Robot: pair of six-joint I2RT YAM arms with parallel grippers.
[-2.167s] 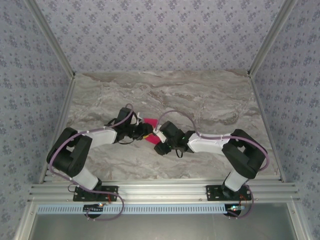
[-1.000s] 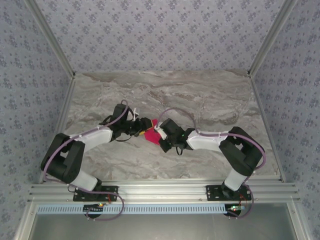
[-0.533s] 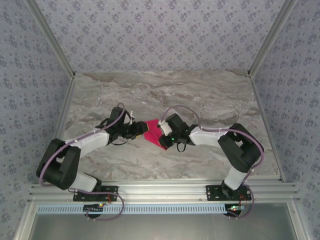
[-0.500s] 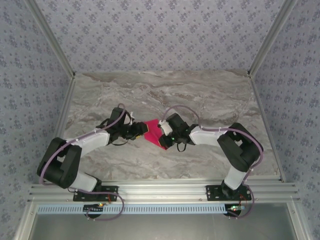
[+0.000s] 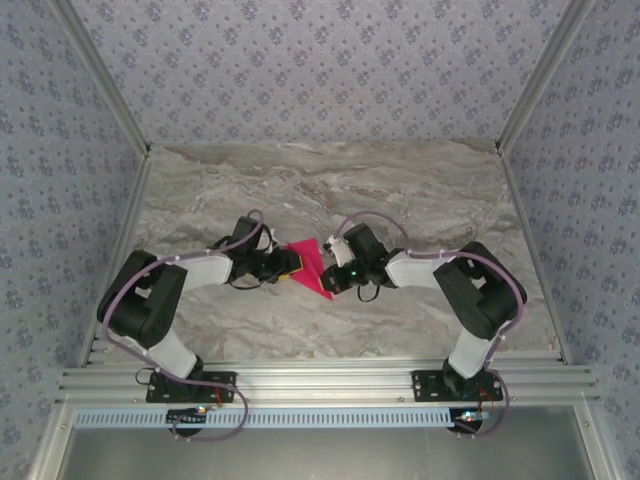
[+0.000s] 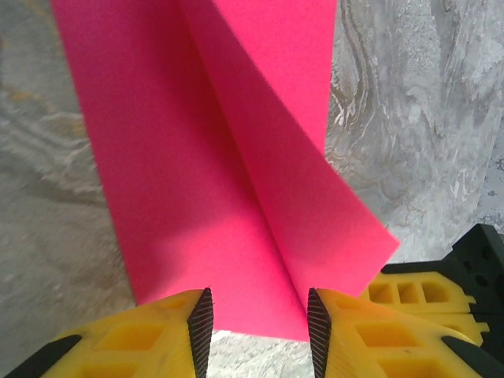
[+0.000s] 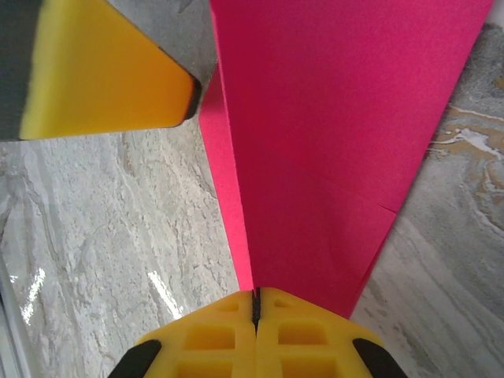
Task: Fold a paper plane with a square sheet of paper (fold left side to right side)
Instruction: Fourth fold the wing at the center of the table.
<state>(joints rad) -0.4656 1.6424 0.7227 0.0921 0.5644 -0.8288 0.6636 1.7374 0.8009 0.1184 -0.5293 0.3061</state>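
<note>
Grey-veined marble tabletop (image 5: 430, 200), enclosed by floral-papered walls (image 5: 320, 70), is seen with the creased square sheet of paper (image 5: 312, 266) at frame centre. It is pinched by the closed right gripper (image 7: 256, 303); the left gripper (image 6: 257, 319) is parted around its edge, seemingly unclamped.

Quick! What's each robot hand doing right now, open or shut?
Left end effector: open, around the pink paper's edge.
Right end effector: closed, holding the pink paper.

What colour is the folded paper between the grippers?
Bright magenta-pink sheet, plain with no pattern; clearest in the right wrist view.
</note>
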